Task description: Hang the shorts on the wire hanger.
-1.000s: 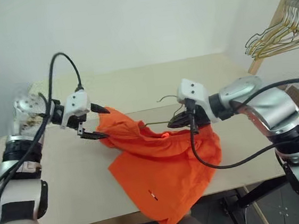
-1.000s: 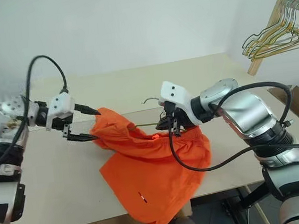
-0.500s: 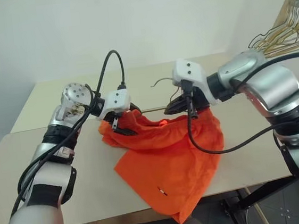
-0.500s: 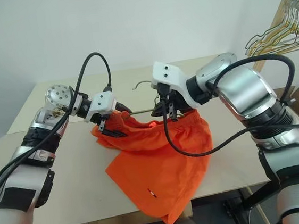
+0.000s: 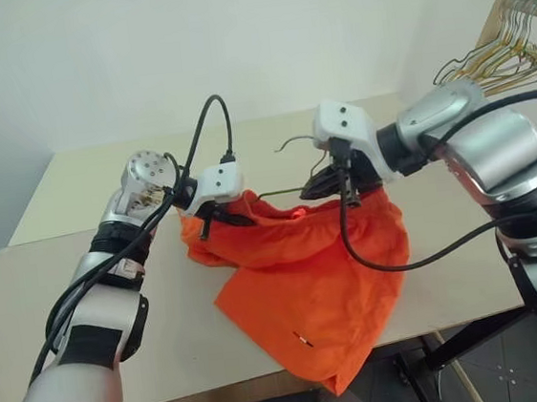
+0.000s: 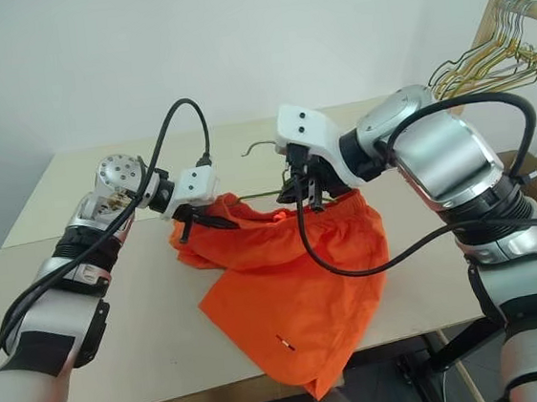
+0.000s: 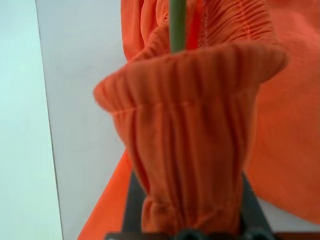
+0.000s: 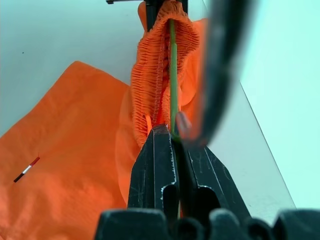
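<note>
Orange shorts waistband pinched in my left tool; right tool, at 3 o'clock, clamps wire hanger. Next: thread waistband over wire.

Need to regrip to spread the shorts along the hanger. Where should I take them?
Take the shorts by the gathered waistband between the left gripper and right gripper, coming from above: it is bunched along the wire hanger, while the legs droop over the table edge.
</note>
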`<control>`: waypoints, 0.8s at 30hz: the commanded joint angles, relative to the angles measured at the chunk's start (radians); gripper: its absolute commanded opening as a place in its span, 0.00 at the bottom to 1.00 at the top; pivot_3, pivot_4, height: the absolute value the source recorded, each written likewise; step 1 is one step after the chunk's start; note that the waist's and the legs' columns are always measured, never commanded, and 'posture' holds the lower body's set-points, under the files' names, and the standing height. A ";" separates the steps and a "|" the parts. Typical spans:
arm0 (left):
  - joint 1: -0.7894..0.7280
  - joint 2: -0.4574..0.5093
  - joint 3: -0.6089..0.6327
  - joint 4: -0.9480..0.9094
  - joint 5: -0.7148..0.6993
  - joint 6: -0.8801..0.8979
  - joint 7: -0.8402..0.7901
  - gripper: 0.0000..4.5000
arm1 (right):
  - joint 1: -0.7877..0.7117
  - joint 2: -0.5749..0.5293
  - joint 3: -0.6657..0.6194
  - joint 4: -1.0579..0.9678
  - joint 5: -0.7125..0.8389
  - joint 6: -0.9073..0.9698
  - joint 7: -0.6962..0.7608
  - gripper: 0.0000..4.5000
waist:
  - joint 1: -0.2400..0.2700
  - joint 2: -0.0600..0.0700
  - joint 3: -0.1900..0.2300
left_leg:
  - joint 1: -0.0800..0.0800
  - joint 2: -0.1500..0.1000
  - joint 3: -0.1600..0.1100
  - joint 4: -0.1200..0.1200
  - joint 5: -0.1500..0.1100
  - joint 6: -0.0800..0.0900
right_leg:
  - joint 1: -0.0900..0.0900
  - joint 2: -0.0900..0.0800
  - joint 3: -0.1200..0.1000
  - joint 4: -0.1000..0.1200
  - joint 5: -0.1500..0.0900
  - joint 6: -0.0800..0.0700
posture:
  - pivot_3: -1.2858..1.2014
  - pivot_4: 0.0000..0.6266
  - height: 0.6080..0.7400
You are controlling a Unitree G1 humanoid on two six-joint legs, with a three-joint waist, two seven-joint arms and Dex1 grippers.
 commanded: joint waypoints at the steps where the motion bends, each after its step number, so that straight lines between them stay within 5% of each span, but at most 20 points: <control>1: -0.018 0.001 0.037 -0.006 -0.018 -0.002 0.005 0.00 | -0.002 0.004 -0.062 -0.014 -0.018 -0.074 -0.032 0.00 | 0.000 0.000 0.000 | 0.000 0.000 0.000 0.000 0.000 0.000 | 0.000 0.000 0.000 0.000 0.000 0.000 | 0.44 0.00 1.00; 5: -0.005 -0.007 0.058 -0.016 -0.017 0.015 0.048 0.00 | 0.044 -0.009 -0.100 -0.037 -0.023 -0.107 -0.066 0.18 | 0.001 0.000 0.000 | 0.000 0.000 0.000 0.000 0.000 0.000 | 0.000 0.000 0.000 0.000 0.000 0.000 | 0.44 0.00 1.00; 15: 0.088 0.010 0.114 -0.138 -0.057 0.144 0.081 0.00 | 0.212 -0.176 -0.387 -0.228 0.103 0.004 -0.099 0.95 | 0.002 0.000 0.000 | -0.001 0.000 -0.001 0.000 0.000 0.000 | 0.000 0.000 -0.001 0.000 0.000 0.000 | 0.44 0.00 1.00; 19: 0.112 0.015 0.123 -0.178 -0.065 0.174 0.095 0.00 | 0.320 -0.293 -0.445 -0.277 0.132 0.000 -0.064 0.99 | 0.004 0.000 0.000 | 0.000 0.000 0.000 0.000 0.000 0.000 | 0.001 0.000 -0.001 -0.001 0.000 0.000 | 0.44 0.00 1.00; 24: 0.125 0.012 0.128 -0.212 -0.073 0.187 0.101 0.00 | 0.377 -0.333 -0.316 -0.216 0.029 -0.075 -0.098 0.99 | -0.002 0.001 -0.001 | 0.000 0.000 0.004 0.000 0.000 0.000 | 0.001 0.000 0.000 -0.001 0.000 0.000 | 0.44 0.00 1.00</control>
